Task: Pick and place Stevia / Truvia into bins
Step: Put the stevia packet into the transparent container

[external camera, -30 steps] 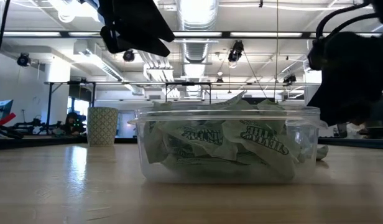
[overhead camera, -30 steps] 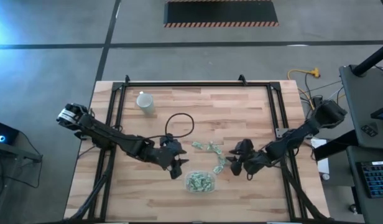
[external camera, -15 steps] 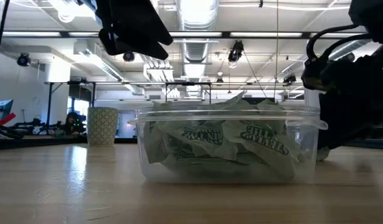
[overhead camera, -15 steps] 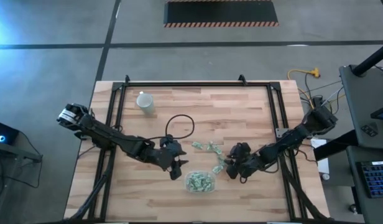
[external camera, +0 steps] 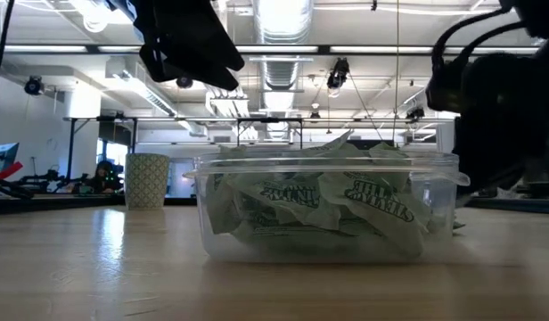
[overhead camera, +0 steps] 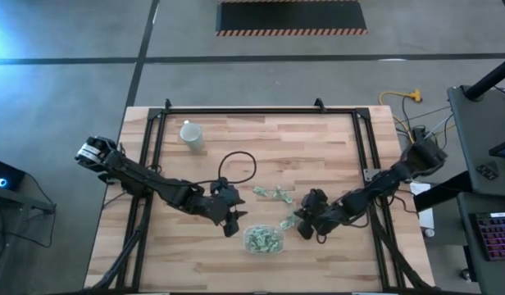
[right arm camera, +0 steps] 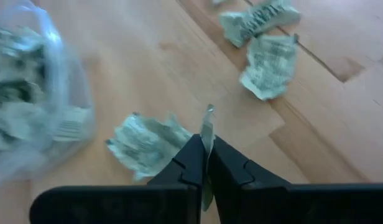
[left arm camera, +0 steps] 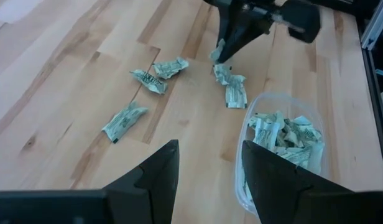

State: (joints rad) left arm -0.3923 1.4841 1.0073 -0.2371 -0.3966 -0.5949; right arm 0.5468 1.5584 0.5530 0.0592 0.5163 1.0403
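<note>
Several pale green Stevia / Truvia sachets (overhead camera: 273, 194) lie flat on the wooden table, seen closer in the left wrist view (left arm camera: 124, 121). The clear bin (overhead camera: 263, 239) near the front edge is heaped with more sachets (external camera: 328, 209). My right gripper (right arm camera: 204, 148) is just right of the bin, slanting down, shut on one sachet (left arm camera: 218, 53). Another crumpled sachet (right arm camera: 148, 143) lies beside its fingers. My left gripper (left arm camera: 210, 155) hovers left of the bin, open and holding nothing. My right gripper pinches one sachet between its two fingers, at their free ends. The sachet stands edge-on, and a thin strip (right arm camera: 207, 124) sticks out beyond the tips. The fingers slant down from the table's right. Whether the sachet is clear of the table I cannot tell.
A white cup (overhead camera: 191, 133) stands at the far left of the table, and a black cable loop (overhead camera: 236, 164) lies behind my left gripper. A black frame (overhead camera: 261, 111) runs along the table's edges. Bare wood lies between the loose sachets and the bin.
My right gripper has moved a little toward the table's left and down among the loose sachets by the bin, and its fingers have shut on one sachet.
</note>
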